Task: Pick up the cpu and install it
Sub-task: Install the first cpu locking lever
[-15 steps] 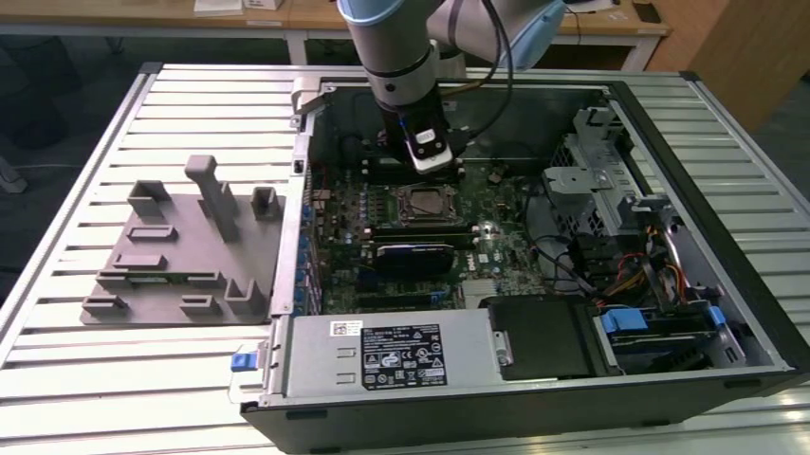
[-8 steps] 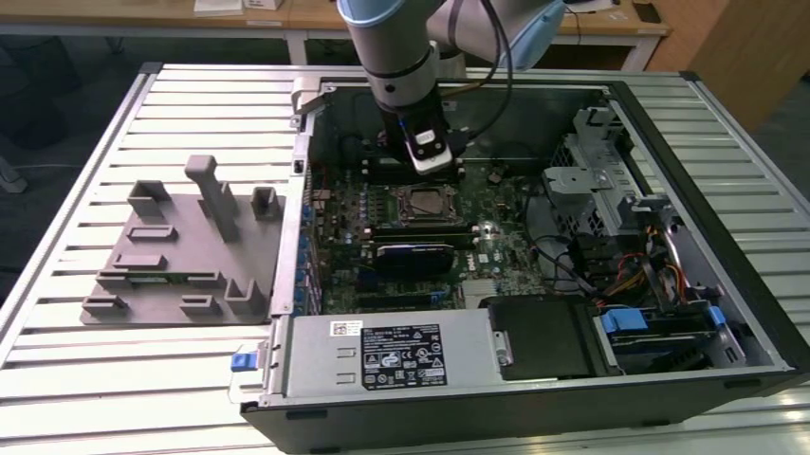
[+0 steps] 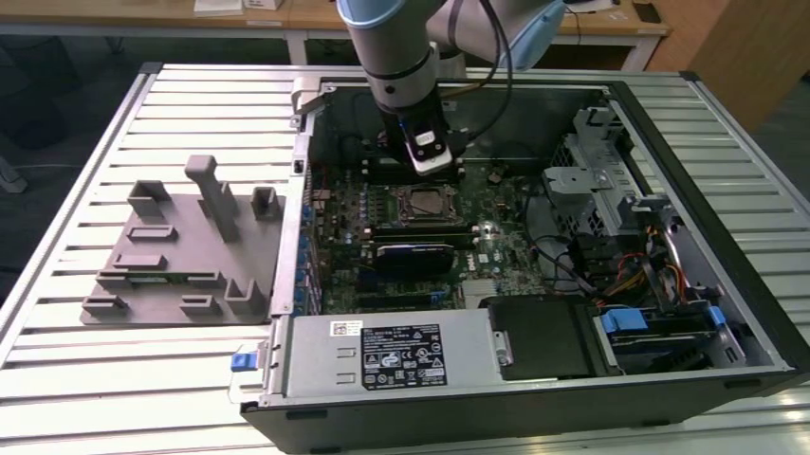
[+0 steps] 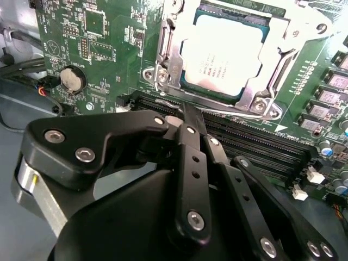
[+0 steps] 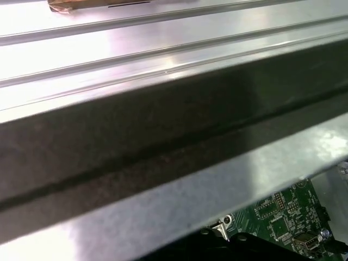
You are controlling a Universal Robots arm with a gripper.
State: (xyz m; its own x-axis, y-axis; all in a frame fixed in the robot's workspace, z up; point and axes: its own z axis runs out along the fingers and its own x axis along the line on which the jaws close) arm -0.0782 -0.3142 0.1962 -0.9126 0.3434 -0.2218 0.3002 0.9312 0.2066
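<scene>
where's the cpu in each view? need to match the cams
Exterior view: the cpu sits in the socket on the motherboard inside the open case, just below the gripper.
Second wrist view: the cpu lies in the metal socket frame, beyond the gripper.
First wrist view: not in it.
Shared landmark: the green motherboard.
</scene>
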